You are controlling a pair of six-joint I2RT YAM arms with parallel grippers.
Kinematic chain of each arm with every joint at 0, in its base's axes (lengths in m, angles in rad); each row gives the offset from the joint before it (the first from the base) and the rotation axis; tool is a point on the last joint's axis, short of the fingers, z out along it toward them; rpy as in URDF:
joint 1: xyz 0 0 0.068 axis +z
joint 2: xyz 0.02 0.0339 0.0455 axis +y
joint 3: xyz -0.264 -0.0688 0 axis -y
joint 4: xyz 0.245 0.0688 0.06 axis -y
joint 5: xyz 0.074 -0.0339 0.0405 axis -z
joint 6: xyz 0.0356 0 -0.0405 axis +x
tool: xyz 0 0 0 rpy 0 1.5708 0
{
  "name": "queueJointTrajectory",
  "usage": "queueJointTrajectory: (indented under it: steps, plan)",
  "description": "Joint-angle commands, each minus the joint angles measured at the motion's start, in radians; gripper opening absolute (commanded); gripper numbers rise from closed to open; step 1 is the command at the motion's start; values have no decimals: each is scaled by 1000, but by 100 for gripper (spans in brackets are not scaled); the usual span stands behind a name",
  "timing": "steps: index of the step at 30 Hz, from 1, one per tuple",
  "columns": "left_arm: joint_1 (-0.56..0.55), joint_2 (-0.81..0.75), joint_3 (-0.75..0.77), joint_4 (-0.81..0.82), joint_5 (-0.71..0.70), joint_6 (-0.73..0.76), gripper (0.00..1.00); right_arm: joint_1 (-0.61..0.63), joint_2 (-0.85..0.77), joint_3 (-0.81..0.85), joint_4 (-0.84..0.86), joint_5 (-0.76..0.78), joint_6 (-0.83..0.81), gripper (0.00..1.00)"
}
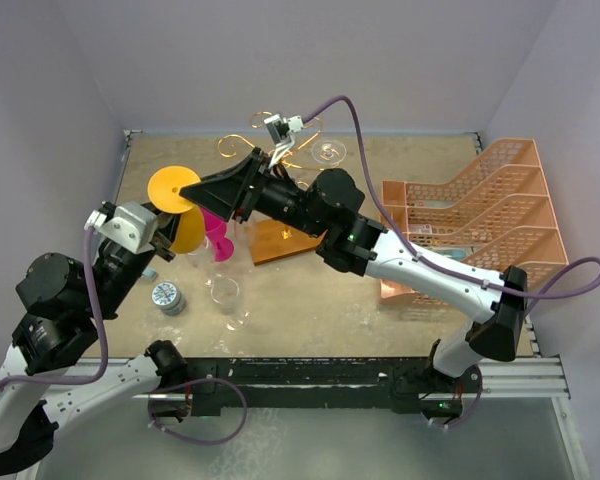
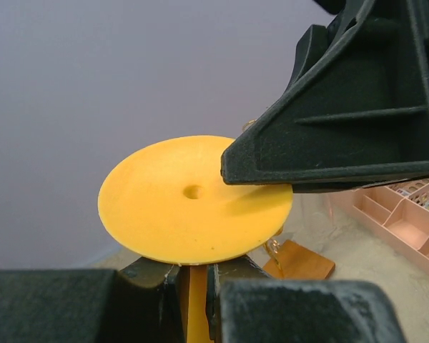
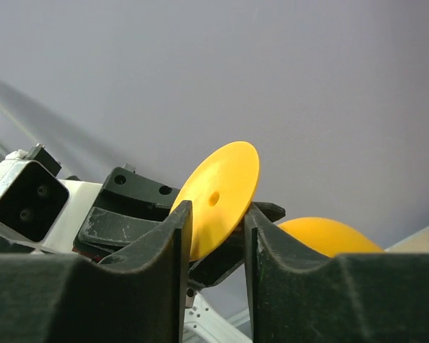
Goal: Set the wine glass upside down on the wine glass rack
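L hand fills the bottom of its wrist view, fingers shut tight on the stem of the yellow wine glass. Foot disc faces back twd the L wrist & sits uppermost, bowl beyond the L fingertips. So the glass is off the worktop, mid-air over the left side, long axis tilted.

R hand reaches across from the right, part open w/ nothing gripped. Its fingers frame the disc's rim; one overlaps the rim in the L wrist view, can't tell if it touches.

The wine glass rack stands behind the R hand twd the back wall, wooden base partly hidden by the R arm. R arm is nearer the rack, so prob. a handover by the foot. R must close on the rim before L lets go.
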State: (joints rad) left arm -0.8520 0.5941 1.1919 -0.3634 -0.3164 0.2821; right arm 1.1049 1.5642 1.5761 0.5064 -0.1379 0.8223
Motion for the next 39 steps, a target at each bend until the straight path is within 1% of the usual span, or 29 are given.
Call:
queueJointTrajectory:
  steps: [1, 2, 3, 4, 5, 8, 9, 12, 14, 18, 22, 26, 27, 29, 32, 37, 39]
  plan:
    - [1, -10, 13, -20, 25, 30, 0, 3, -40, -11, 124, -38, 88, 29]
    - [1, -15, 13, -21, 26, 25, 0, 3, -42, -16, 137, -31, 103, 23]
    - [1, -20, 12, -23, 27, 18, 2, 3, -41, -22, 146, -31, 113, 14]
    - [1, -26, 10, -22, 27, 9, 6, 3, -40, -23, 153, -29, 123, 6]
    - [1, -32, 7, -23, 27, 1, 11, 3, -37, -23, 157, -27, 133, 0]
    - [1, -37, 13, -40, -4, -57, 31, 3, -28, -21, 188, -41, 157, 0]
    - [1, -31, 28, -65, -23, -88, 35, 3, -27, -24, 206, -44, 168, 0]
    - [1, -21, 65, -154, -59, -169, 40, 2, -22, -21, 241, -33, 188, 0]
    - [2, -38, 54, -170, -51, -243, 43, 1, -13, -11, 244, -20, 185, 0]
    - [2, -84, 3, -144, 4, -392, 45, -7, 7, 16, 239, -3, 165, 0]
    - [2, -81, 28, -154, -3, -571, 45, -32, 17, 10, 249, -37, 140, 0]
    - [1, -113, 4, -42, 7, -725, 46, -52, 7, -24, 278, -76, 142, 0]
    - [1, -120, -4, -12, -9, -761, 46, -55, 7, -25, 277, -81, 140, 0]
    - [1, -115, 9, -2, -73, -820, 46, -61, 7, -25, 270, -97, 134, 0]
    - [1, -107, 32, 3, -135, -877, 46, -66, 7, -27, 259, -115, 128, 0]
    - [2, -101, 15, 109, -128, -885, 46, -66, 8, -29, 243, -123, 114, 0]
    - [1, -85, 23, 116, -157, -892, 45, -66, 8, -35, 249, -126, 111, 0]
